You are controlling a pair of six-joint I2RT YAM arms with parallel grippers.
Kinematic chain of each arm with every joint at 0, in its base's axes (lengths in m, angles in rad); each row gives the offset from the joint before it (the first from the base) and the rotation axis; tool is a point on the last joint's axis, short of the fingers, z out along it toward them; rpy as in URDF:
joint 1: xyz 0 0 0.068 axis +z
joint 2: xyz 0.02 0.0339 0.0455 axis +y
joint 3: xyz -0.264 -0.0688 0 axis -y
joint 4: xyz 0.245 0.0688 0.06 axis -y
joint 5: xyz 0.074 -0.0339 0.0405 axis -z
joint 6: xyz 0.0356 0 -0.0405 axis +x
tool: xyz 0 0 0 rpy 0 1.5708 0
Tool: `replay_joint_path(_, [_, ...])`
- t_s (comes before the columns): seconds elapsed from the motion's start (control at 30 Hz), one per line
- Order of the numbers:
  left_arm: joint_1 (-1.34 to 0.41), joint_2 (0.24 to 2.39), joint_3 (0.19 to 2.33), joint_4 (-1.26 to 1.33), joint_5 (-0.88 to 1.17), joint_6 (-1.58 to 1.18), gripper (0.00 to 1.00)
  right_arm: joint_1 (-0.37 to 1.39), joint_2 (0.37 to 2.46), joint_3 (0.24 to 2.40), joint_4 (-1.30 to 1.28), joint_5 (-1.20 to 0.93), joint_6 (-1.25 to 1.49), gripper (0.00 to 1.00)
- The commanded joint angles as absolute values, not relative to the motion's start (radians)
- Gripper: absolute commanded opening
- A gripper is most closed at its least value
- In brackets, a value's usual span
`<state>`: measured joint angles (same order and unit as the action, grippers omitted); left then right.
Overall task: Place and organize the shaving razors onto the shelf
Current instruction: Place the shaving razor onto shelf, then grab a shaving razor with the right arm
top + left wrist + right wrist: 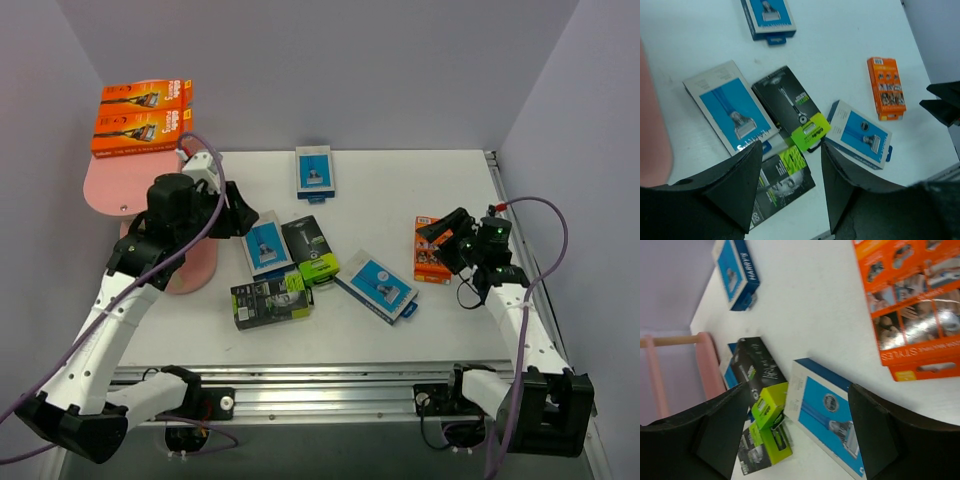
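Both grippers have their jaws apart and hold nothing. The left gripper hangs just to the right of the pink shelf, above the loose packs. The right gripper is far to the right of the shelf, near one orange pack. Two other orange packs lie on the top board of the shelf. Three blue packs and two black-and-lime packs lie on the table, right of the shelf.

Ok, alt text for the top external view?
Two orange packs lie on top of the pink shelf, far left. Six more lie on the table: three blue packs, two black packs, one orange pack beside the open right gripper. The left gripper hovers open by the shelf.
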<state>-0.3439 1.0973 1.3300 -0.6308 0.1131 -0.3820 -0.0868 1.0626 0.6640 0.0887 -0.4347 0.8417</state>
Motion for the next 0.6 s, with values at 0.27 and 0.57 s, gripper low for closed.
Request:
replay_joint_path(0.27, [-0.62, 1.291, 1.342, -0.45, 0.093, -0.446, 0.6, -0.107, 1.047, 0.664, -0.09, -0.148, 0.756, 0.85])
replay_joint_path(0.57, [-0.727, 1.739, 1.567, -0.322, 0.202, -0.517, 0.6, -0.227, 1.259, 0.802, -0.036, -0.121, 0.663, 0.85])
